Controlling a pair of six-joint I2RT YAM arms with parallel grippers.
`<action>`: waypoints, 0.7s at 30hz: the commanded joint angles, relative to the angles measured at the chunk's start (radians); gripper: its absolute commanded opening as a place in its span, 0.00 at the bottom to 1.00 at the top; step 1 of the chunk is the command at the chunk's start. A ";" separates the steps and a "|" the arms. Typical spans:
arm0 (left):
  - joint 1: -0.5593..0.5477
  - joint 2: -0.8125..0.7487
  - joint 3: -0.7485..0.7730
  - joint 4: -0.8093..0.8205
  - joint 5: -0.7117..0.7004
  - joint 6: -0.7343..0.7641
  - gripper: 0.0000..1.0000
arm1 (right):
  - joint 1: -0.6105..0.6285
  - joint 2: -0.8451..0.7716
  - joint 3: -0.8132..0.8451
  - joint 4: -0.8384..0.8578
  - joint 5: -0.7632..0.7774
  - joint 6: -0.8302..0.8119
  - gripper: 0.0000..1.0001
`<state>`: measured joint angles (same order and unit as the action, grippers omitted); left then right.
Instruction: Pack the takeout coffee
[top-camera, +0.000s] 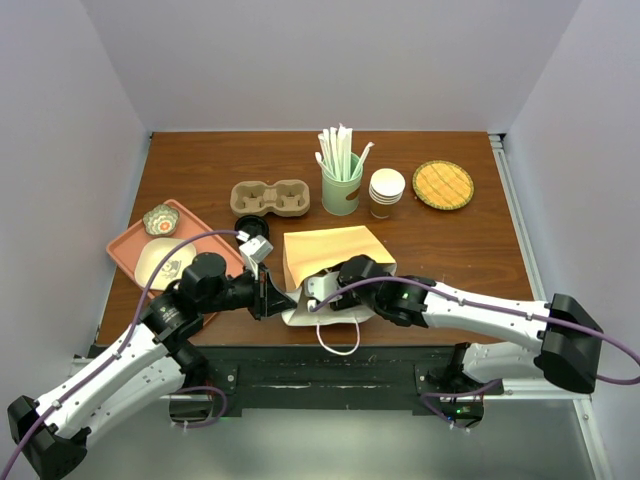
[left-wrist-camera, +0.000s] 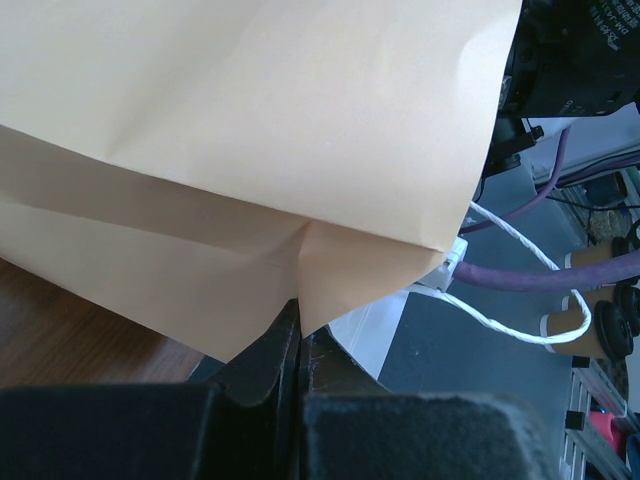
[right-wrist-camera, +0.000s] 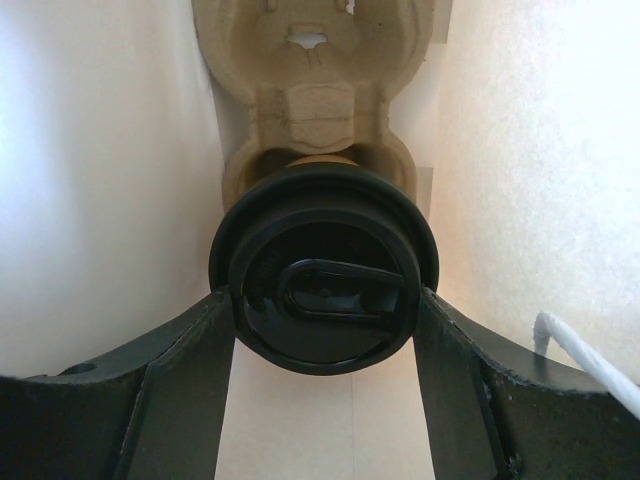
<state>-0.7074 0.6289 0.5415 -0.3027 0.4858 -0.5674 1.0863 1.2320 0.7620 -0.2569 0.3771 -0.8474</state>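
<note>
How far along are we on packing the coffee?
Done: the coffee is inside the bag, at the carrier lying in it. In hand: the right hand grips its lid; the left hand pinches the bag's edge. Left: let go and pull both hands out.

Tabletop (top-camera: 200, 175): dark reddish-brown wood, matte, faint grain. Closed in on three sides by plain pale walls with a slight lilac cast: back wall (top-camera: 330, 60), left wall (top-camera: 50, 150), right wall (top-camera: 590, 150), all bare and unmarked. Silver metal rail (top-camera: 512, 200) runs along the tabletop's right edge. Black frame (top-camera: 320, 365) runs along the near edge. Dull grey floor (top-camera: 330, 445) lies below the frame. Light is even and diffuse, seemingly from above. Shadows on the wood are short and soft-edged.
</note>
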 joint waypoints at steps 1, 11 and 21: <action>-0.004 -0.009 0.012 0.036 0.051 -0.020 0.00 | -0.011 0.037 -0.024 0.007 -0.009 0.025 0.41; -0.004 -0.009 0.017 0.031 0.051 -0.017 0.00 | -0.019 0.034 -0.026 0.018 -0.007 0.033 0.52; -0.003 0.015 0.061 0.007 0.016 0.000 0.00 | -0.017 -0.003 0.028 -0.045 -0.007 0.038 0.80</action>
<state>-0.7074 0.6369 0.5438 -0.3073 0.4824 -0.5663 1.0809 1.2480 0.7635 -0.2325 0.3794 -0.8436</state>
